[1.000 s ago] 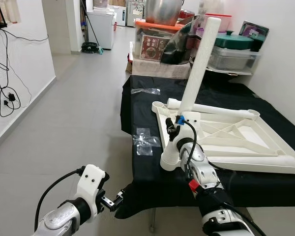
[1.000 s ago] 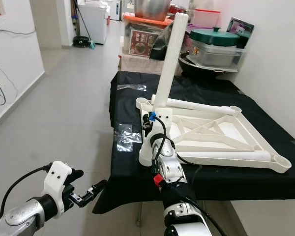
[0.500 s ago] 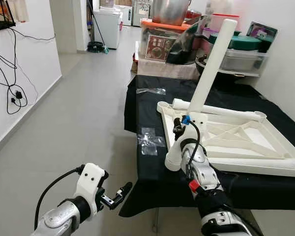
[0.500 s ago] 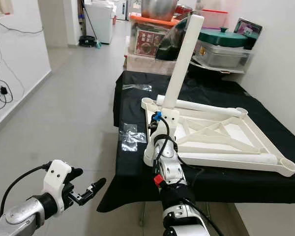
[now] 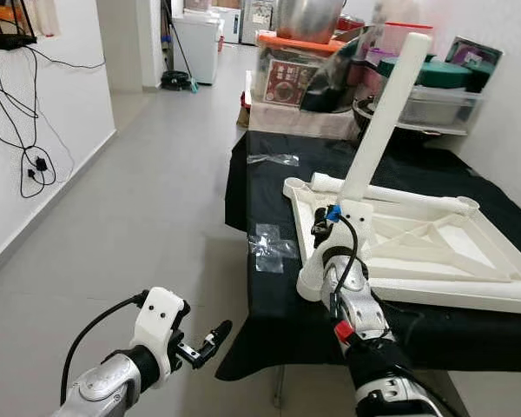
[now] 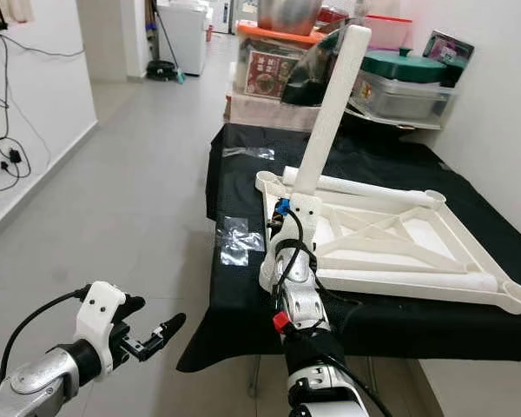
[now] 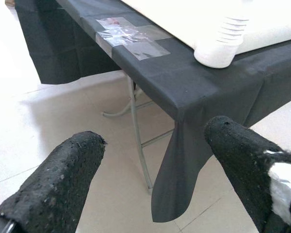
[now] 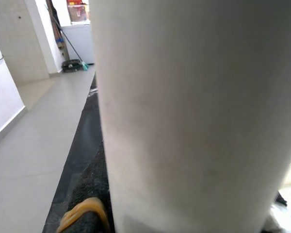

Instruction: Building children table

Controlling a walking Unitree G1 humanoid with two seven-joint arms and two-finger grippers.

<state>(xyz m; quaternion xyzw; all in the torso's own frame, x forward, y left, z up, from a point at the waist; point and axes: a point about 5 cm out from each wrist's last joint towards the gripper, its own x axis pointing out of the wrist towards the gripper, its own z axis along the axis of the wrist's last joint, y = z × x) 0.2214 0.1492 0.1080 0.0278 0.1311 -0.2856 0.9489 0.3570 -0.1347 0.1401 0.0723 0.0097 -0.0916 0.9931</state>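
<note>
A white children's table top (image 5: 434, 248) lies upside down on a black-clothed table (image 5: 269, 287). My right gripper (image 5: 352, 201) is shut on a white table leg (image 5: 382, 113), which slants up and to the right above the top's near-left part. The leg's lower end is hidden behind my wrist. One black finger (image 8: 87, 213) presses against the leg in the right wrist view. Two more white legs lie along the top's far edge (image 5: 399, 193) and near edge (image 5: 456, 291). My left gripper (image 5: 210, 337) hangs open low over the floor, left of the table's front corner, holding nothing.
Strips of clear tape are stuck on the cloth near the left edge. Storage boxes and pots (image 5: 295, 74) crowd the far end. A ribbed corner socket (image 7: 218, 46) sits near the cloth's edge, with a metal table leg (image 7: 138, 141) below. Open grey floor (image 5: 139, 200) runs left toward a cabled wall.
The whole picture has shifted a little, so the camera moved. The right gripper still holds the slanted leg and the left gripper stays low and open.
</note>
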